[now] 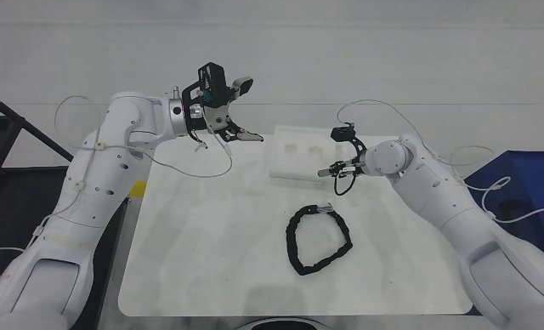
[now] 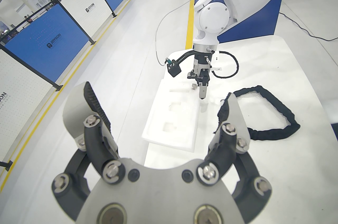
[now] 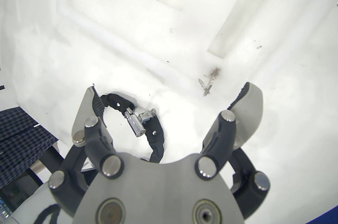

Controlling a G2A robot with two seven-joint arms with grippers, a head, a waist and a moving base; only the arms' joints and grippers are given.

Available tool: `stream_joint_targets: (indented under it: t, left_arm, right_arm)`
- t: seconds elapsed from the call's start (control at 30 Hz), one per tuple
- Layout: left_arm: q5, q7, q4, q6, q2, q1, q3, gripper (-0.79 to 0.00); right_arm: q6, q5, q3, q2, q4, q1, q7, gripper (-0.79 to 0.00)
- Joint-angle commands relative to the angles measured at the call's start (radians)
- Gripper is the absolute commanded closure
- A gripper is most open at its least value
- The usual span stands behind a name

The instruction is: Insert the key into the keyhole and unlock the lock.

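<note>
Top view, black fabric-sheathed chain lock [image 1: 317, 239] looped mid table [image 1: 212, 245], L wrist view, L gripper [image 2: 161, 106] wide open, R wrist view, R gripper [image 3: 170, 91] open over foam tray [image 3: 118, 32], small silver key [image 3: 208, 82] stuck upright in it, long axis running toward gripper, chrome cylinder [image 3: 135, 125] end-face toward cam.

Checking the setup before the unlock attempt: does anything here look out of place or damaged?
The key stands upright, stuck in the flat top of the foam tray, beside a recess rather than in one, with a dark scuff next to it. The lock on the table shows no visible damage.
</note>
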Motion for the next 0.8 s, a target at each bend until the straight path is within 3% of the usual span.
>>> stream_joint_targets:
  t: [0.0,0.23,0.43,0.77]
  left_arm:
    - [0.0,0.0,0.0,0.0,0.0,0.0,0.0,-0.785]
    - [0.0,0.0,0.0,0.0,0.0,0.0,0.0,-0.785]
    - [0.0,0.0,0.0,0.0,0.0,0.0,0.0,-0.785]
    - [0.0,0.0,0.0,0.0,0.0,0.0,0.0,-0.785]
  right_arm:
    - [-0.003,-0.003,-0.002,-0.007,0.015,0.004,-0.003,-0.785]
    - [-0.009,-0.005,-0.001,-0.034,0.083,0.019,-0.027,-0.785]
    - [-0.009,0.004,0.002,-0.055,0.139,0.028,-0.022,-0.548]
    - [0.017,-0.022,0.004,-0.084,0.202,0.041,-0.044,-0.382]
